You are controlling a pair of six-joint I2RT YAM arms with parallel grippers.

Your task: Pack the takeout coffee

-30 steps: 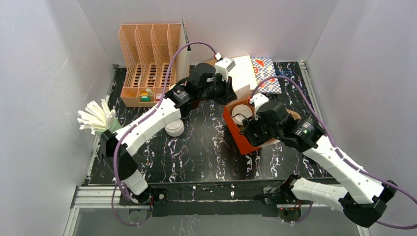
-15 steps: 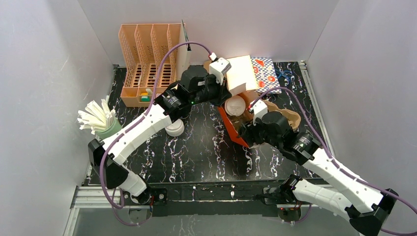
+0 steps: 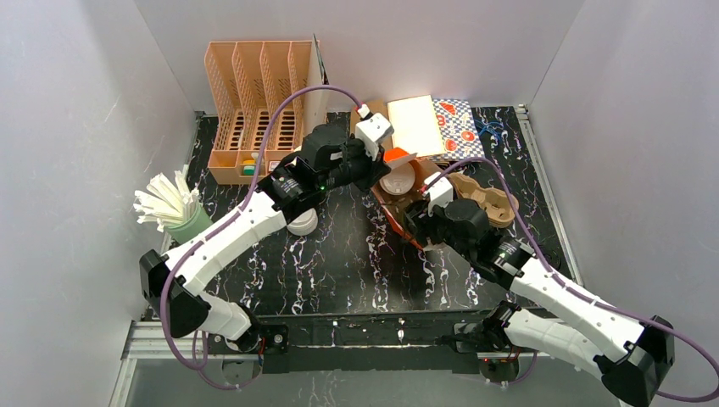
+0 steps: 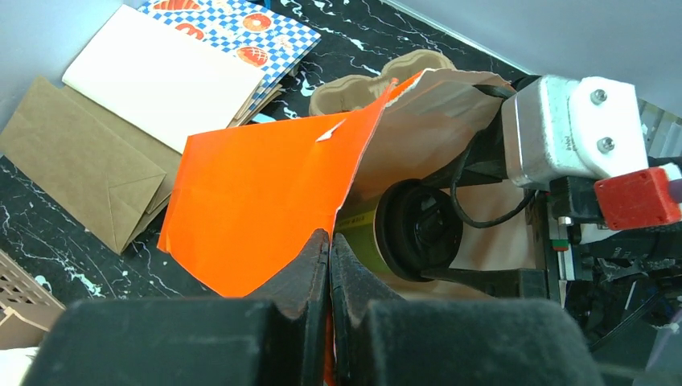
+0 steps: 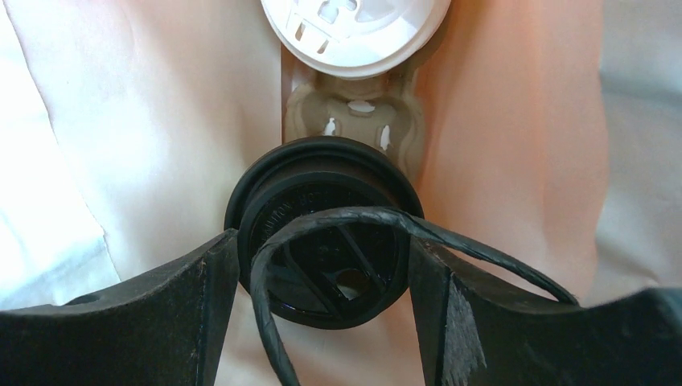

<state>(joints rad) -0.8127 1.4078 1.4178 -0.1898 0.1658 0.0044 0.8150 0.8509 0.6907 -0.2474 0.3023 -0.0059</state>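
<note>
Right wrist: jaws grip round black-lidded cup [image 5: 318, 261]

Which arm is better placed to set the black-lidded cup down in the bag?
Right. The right gripper grips the black-lidded cup inside the orange bag, beside the white-lidded cup. The left gripper is shut on the bag's edge, holding it open.

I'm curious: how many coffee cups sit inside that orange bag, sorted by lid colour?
Black-lidded cup: 1
White-lidded cup: 1
Total in the orange bag: 2
</note>
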